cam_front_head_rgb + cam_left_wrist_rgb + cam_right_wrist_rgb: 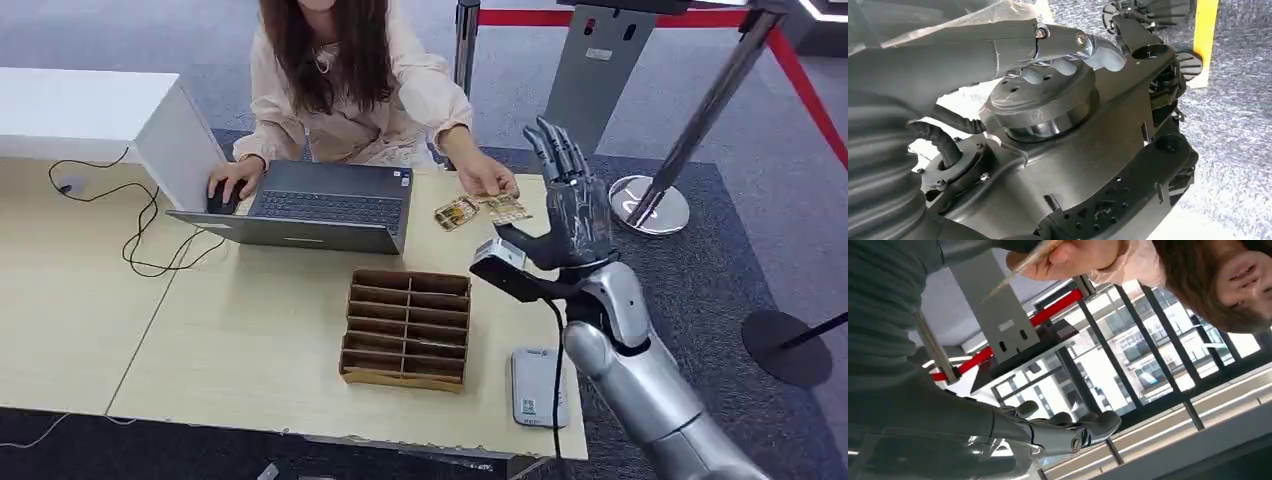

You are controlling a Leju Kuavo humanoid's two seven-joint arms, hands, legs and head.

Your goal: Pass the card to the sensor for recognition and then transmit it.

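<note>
My right hand [565,205] is raised over the table's right side, fingers straight and apart, nothing in it. Just beyond it a person's hand [485,180] holds a patterned card [507,209] in the air, and a second card [456,213] lies on the tabletop. The white card sensor [538,387] lies flat near the front right edge, below my right forearm. In the right wrist view the person's hand [1068,255] pinches a card [1020,267] seen edge-on, apart from my right hand's fingers [1073,432]. My left hand [1068,50] hangs empty beside my body.
A brown cardboard organizer [407,328] with several slots stands mid-table. An open laptop [320,205] sits in front of the person, whose other hand rests on a mouse [222,198]. A black cable [140,235] runs across the left. Stanchions with red rope [650,200] stand beyond the table.
</note>
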